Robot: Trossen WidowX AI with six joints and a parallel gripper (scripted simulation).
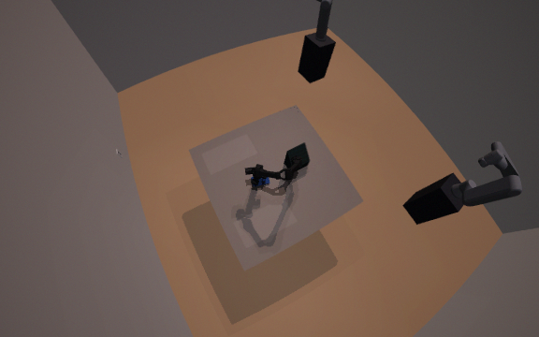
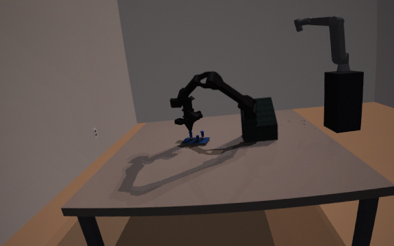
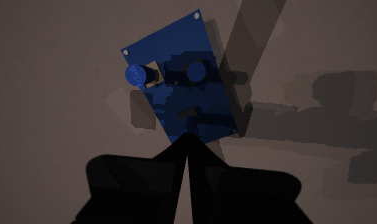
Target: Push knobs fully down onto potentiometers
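Observation:
The blue circuit board (image 3: 161, 42) (image 2: 204, 141) stands low over the table. My gripper (image 3: 188, 136) (image 2: 190, 131) is shut with nothing between its fingers. It points down, its tips at the top of one blue knob (image 3: 190, 124) (image 2: 191, 134); whether they touch is too dark to tell. The fingers partly hide this knob in the wrist view. A second knob (image 3: 135, 75) (image 2: 202, 132) stands tall at the board's left edge in the wrist view, above a light potentiometer body (image 3: 156, 74). A third knob (image 3: 196, 71) (image 2: 198, 137) sits lower on the board.
The arm's dark base block (image 1: 297, 156) (image 2: 259, 130) stands on the table (image 1: 316, 187) (image 2: 252, 178). Two other grey arms on black pedestals (image 1: 316, 58) (image 1: 430, 201) stand beyond the table. The arm's shadow falls across the board and the table.

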